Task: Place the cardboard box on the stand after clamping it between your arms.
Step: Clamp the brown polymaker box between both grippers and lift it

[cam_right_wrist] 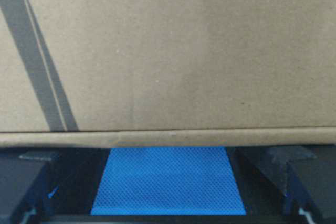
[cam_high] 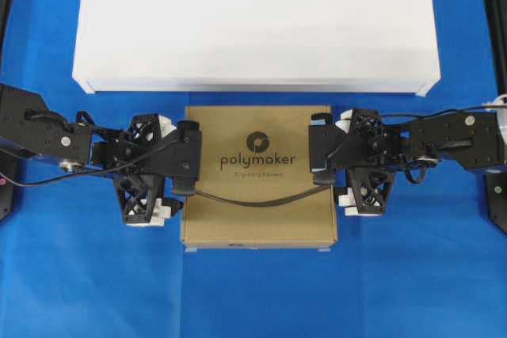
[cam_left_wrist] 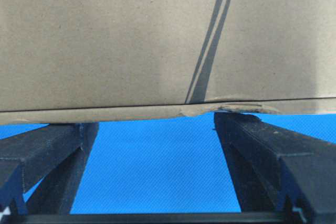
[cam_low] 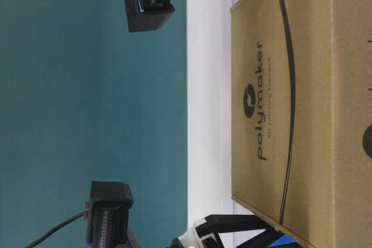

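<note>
The cardboard box (cam_high: 260,176) is lying flat on the blue-covered counter (cam_high: 63,275), its printed face up, showing the word "polymaker", a dark round logo and a curved dark line. It is sitting just in front of the stand (cam_high: 256,21), the wide white platform that is filling the upper part of the overhead view; the box's far edge is lying close beside the stand's front edge, and no part of the box is resting on the stand. The two arms are reaching in from opposite sides. The left gripper (cam_high: 187,157) is meeting the box's left edge, and the right gripper (cam_high: 321,152) is meeting its right edge, each overlapping the box slightly from above. Both sets of fingers are standing spread wide apart, closed on nothing. In the left wrist view the left fingers (cam_left_wrist: 50,148) are running forward to the box's lower edge, where the cardboard is looking slightly crumpled, with blue cloth showing between them. In the right wrist view the right fingers (cam_right_wrist: 294,174) are likewise reaching up to the box's side. In the table-level view the box's bottom cannot be seen, so whether it is lifted cannot be told.
</note>
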Action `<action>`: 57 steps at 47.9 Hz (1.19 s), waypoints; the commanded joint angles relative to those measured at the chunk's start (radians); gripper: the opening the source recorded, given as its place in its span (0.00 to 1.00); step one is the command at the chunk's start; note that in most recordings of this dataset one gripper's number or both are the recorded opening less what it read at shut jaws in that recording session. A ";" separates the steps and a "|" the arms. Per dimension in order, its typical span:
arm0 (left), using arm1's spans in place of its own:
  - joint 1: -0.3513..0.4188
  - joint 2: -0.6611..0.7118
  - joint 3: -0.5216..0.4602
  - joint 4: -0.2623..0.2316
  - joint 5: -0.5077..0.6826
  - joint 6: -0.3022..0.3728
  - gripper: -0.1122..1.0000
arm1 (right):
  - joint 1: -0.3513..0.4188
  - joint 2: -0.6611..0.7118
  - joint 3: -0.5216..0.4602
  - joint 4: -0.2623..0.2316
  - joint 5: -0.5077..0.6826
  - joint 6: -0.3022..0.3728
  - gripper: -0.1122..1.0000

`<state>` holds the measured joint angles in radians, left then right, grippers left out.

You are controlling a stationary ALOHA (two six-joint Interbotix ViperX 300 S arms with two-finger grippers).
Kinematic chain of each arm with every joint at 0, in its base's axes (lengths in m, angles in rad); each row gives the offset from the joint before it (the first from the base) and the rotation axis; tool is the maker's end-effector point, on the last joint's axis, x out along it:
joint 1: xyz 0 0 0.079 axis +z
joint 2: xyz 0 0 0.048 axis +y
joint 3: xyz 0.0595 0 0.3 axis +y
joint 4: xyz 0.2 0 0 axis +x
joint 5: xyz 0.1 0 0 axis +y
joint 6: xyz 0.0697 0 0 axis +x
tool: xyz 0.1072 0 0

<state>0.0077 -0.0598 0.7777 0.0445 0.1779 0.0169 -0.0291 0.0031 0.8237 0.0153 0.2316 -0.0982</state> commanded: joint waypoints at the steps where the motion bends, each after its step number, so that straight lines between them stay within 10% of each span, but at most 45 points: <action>1: 0.002 -0.029 -0.049 0.003 0.003 0.008 0.89 | 0.003 -0.038 -0.078 0.002 -0.006 -0.002 0.99; 32: 0.028 -0.291 -0.420 0.003 0.476 0.029 0.88 | 0.006 -0.273 -0.451 0.023 0.581 -0.002 0.99; 57: 0.095 -0.218 -0.528 0.003 0.503 0.106 0.88 | -0.040 -0.239 -0.509 0.014 0.520 -0.031 0.99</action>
<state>0.0874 -0.3022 0.3912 0.0445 0.7501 0.0905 -0.0844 -0.2684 0.4571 0.0215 0.8621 -0.1197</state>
